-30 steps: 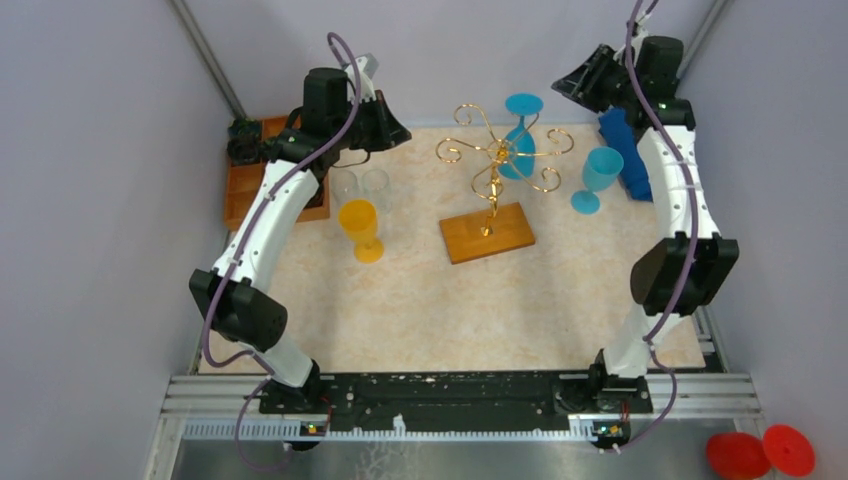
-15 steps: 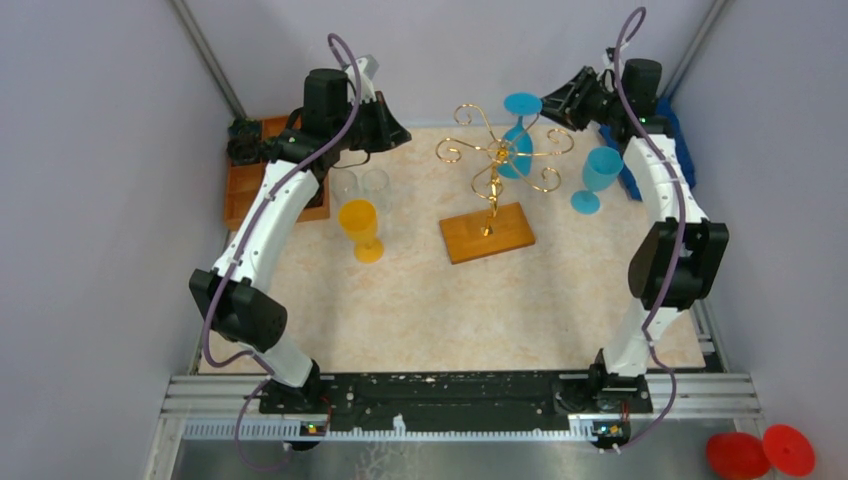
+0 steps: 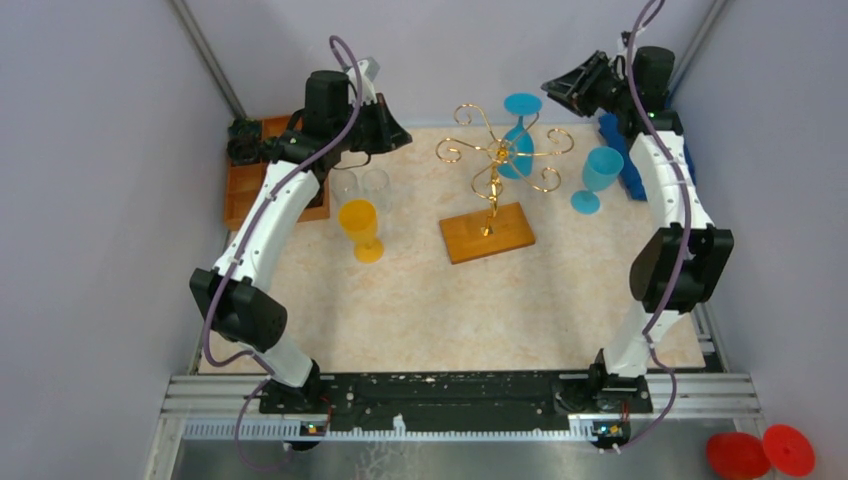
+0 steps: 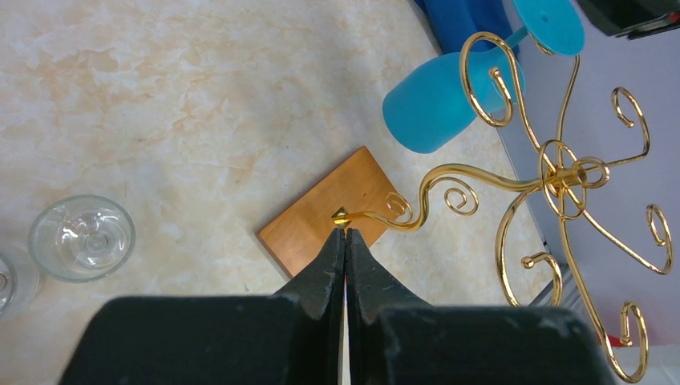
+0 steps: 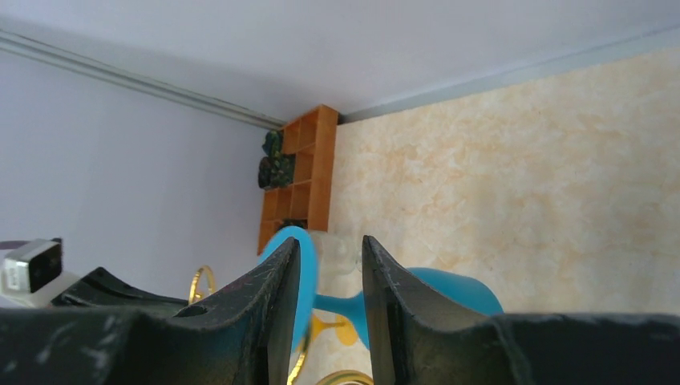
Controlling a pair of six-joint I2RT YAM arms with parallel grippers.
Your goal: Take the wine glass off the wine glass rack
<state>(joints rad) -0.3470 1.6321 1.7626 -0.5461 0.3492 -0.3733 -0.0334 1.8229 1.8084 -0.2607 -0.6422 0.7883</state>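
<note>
Right gripper (image 5: 327, 255) swung in from far right; jaws narrowing, a gap left, just short of stem of blue wine glass (image 3: 523, 104), no pinch yet. Glass hangs inverted on wine glass rack (image 3: 487, 232), far centre. Left gripper (image 4: 345, 237) closed, empty. I judge grasp imminent.

You have bare surface (image 3: 400, 310) across the lower half of the top view. At upper centre, the curled arms of the wine glass rack (image 3: 491, 186) hem the hanging wine glass (image 3: 516, 162); another blue glass (image 3: 603, 166) stands close right.
</note>
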